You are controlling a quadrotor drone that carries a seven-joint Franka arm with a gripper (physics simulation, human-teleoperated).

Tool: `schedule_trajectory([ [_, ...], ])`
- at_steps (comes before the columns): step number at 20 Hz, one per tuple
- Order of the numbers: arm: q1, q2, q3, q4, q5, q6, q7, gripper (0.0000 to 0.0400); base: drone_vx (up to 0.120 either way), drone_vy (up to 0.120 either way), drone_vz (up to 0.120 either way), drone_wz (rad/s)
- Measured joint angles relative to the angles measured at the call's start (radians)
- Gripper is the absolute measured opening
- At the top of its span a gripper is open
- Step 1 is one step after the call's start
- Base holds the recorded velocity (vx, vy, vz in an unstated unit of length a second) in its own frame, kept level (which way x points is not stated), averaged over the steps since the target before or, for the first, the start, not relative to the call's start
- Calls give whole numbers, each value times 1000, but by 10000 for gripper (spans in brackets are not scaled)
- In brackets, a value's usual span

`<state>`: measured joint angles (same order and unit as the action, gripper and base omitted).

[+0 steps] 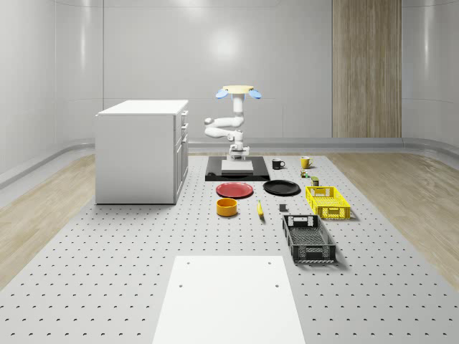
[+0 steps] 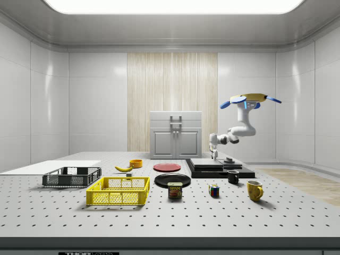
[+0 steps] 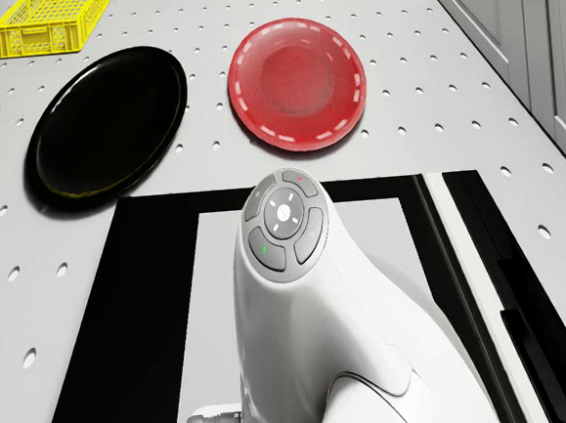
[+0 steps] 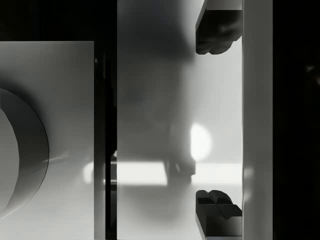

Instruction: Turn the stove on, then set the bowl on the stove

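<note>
Jaws spread wide with nothing between them; in the wrist view the two dark fingertips [image 4: 216,30] sit well apart over the pale stove top. Biggest item is the perforated table [image 1: 107,265], with a white cabinet [image 1: 140,150] standing on it toward the whole-scene view's left. Drone [image 1: 237,91] hovers over the far end of the stove [image 1: 237,169], not resting on anything, and its white arm [image 1: 228,127] folds down so the gripper [image 1: 237,152] hangs just above the stove surface; can't tell whether it touches. Stove is a flat black slab with a light centre panel, lying just beside the cabinet. White sheet [image 1: 229,297] lies flat at the near end of the table. Black crate [image 1: 308,238] and yellow crate [image 1: 328,201] sit on the whole-scene view's right, apart from each other. Black plate [image 3: 104,123] and red plate [image 3: 298,81] lie side by side in front of the stove, not touching. Orange bowl [image 1: 226,207] sits on the table just nearer the camera than the red plate, well apart from the stove. Banana [image 1: 259,209] lies beside the bowl. Yellow mug [image 2: 254,189], black mug [image 2: 233,176], can [image 2: 175,189] and puzzle cube [image 2: 213,190] stand scattered near the stove's side.
</note>
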<state>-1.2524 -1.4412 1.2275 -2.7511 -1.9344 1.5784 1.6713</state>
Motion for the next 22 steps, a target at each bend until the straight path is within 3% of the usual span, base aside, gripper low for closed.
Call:
schedule_trajectory([
  [22, -8, -22, 2, 2, 10, 21, 6, 400, 120, 0, 0, 0],
])
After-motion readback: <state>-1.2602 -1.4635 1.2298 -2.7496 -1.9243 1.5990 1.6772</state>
